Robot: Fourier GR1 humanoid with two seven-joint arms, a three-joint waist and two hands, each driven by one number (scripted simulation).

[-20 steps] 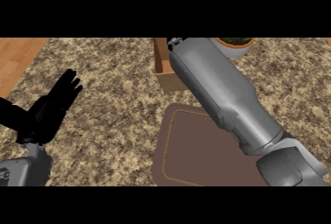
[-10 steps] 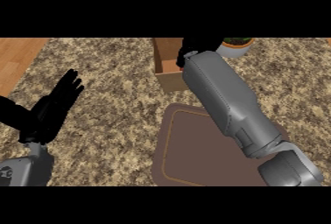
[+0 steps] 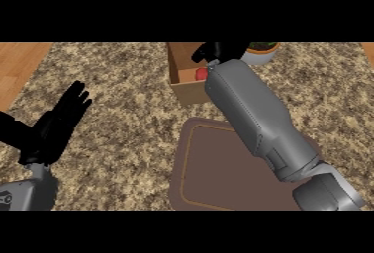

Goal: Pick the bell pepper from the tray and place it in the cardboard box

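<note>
Red bell pepper (image 3: 200, 74) shows as a patch of red inside the open brown cardboard box (image 3: 191, 91), low behind the front wall, right where the task wants it. The black right hand (image 3: 213, 51) hangs over the box's right side, its grey forearm stretched from the lower right across the dark brown rectangular tray (image 3: 219, 173). That reach makes sense, because the box stands beyond the tray's far edge. Whether that hand is open or closed, I cannot tell: the forearm hides where hand and pepper meet. By my reading, the placing is at or near its end. Over at the view's left, the left hand (image 3: 55, 128) rests above the speckled stone counter (image 3: 124, 79), fingers straight and spread, holding nothing, well apart from the box.
</note>
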